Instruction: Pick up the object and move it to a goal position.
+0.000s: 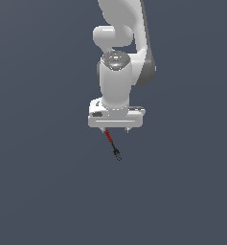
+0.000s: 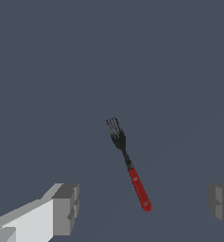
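Observation:
The object is a small fork with a red handle and a black neck and tines. In the exterior view the fork (image 1: 112, 144) lies on the dark grey floor just in front of and below my white gripper (image 1: 116, 129), its red end nearest the gripper. In the wrist view the fork (image 2: 129, 163) lies between my two spread fingers (image 2: 66, 208), red handle end toward the gripper (image 2: 144, 208), tines pointing away. The jaws stand wide apart and hold nothing. The gripper hovers above the fork without touching it.
A plain dark grey surface (image 1: 48, 182) fills both views. The white arm (image 1: 119, 43) rises behind the gripper in the exterior view. No other objects or goal marker show.

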You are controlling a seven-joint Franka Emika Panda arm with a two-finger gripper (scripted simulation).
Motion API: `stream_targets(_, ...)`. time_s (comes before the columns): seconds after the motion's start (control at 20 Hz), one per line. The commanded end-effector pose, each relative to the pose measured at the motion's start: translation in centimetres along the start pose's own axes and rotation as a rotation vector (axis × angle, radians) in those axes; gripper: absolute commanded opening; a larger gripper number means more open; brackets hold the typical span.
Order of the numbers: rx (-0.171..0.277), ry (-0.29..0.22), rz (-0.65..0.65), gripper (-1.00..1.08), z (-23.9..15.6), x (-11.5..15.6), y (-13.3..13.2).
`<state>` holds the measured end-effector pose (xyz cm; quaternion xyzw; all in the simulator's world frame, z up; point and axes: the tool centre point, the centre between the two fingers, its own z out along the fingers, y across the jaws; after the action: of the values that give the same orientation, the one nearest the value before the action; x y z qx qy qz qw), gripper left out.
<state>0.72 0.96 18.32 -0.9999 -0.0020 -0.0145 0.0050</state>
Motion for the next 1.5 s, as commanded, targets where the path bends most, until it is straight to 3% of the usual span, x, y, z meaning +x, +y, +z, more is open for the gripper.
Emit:
stream_targets(0.0, 0.000, 0.000, 0.000, 1.00, 0.0, 0.0, 0.0)
stream_targets(0.8, -0.001, -0.004, 0.026, 1.00, 0.6, -0.7, 0.7)
stream_targets(1.45, -0.009, -0.018, -0.176, 1.00, 6.6, -1.8, 1.3)
